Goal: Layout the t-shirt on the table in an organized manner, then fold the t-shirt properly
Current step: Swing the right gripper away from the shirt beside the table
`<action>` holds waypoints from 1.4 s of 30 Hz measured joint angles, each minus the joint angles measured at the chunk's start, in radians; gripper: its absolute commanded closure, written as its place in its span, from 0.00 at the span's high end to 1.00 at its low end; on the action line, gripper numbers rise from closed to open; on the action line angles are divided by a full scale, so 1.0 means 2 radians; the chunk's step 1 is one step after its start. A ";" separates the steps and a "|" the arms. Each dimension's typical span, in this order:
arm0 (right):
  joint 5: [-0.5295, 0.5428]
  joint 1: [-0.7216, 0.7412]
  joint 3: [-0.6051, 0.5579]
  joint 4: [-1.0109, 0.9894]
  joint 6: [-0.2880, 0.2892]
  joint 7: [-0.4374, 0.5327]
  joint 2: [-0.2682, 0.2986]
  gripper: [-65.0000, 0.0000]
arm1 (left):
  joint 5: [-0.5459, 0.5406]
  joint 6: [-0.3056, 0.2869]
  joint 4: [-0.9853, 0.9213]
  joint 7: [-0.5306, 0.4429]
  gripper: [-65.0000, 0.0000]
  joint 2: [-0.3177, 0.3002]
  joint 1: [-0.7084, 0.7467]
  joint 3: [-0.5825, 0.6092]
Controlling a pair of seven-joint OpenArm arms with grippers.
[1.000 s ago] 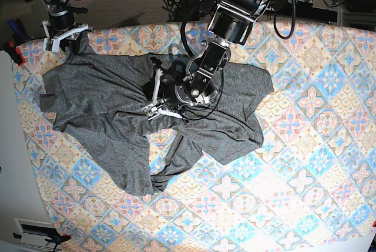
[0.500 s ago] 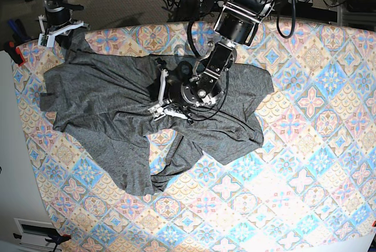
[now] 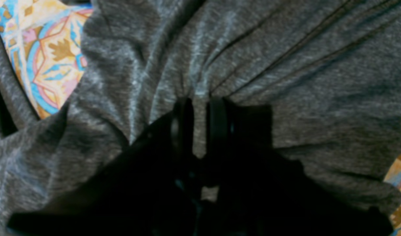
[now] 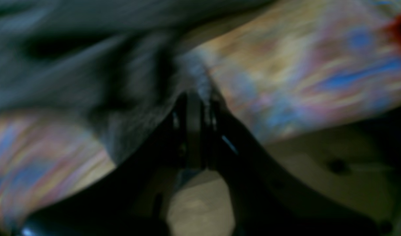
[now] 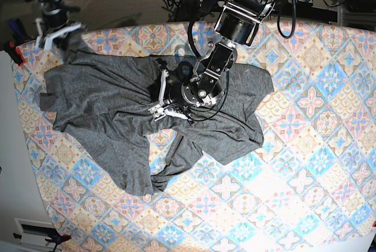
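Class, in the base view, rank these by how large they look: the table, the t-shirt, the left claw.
1. The table, largest, running past the frame edges.
2. The t-shirt, spread over the table's left half.
3. The left claw, smallest, though it sits nearer the camera, which flatters its size.

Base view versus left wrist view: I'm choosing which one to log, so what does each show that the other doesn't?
Only the base view shows the whole crumpled t-shirt, the right pincer at its far corner, and most of the table. Only the left wrist view shows the fingertips pinching a ridge of gathered fabric. Both show the left pincer gripping the shirt's bunched middle.
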 measured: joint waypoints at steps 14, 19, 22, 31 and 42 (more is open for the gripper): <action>-0.155 0.187 0.163 0.001 -0.001 -0.034 0.054 0.00 | 0.001 0.000 0.001 -0.001 0.17 -0.001 0.001 0.000; -0.174 0.214 0.164 0.000 -0.001 -0.027 0.057 0.00 | 0.001 0.000 0.001 -0.001 0.17 -0.001 0.001 0.000; -0.183 0.220 0.162 0.000 -0.001 -0.026 0.056 0.00 | 0.001 0.000 0.001 -0.001 0.17 -0.001 0.001 0.000; -0.185 0.257 0.160 -0.026 0.004 -0.023 0.099 0.00 | 0.001 0.000 0.001 -0.001 0.17 -0.001 0.001 0.000; -0.187 0.252 0.163 -0.124 0.003 -0.027 0.194 0.00 | -0.006 -0.002 0.001 -0.009 0.17 -0.009 0.002 0.000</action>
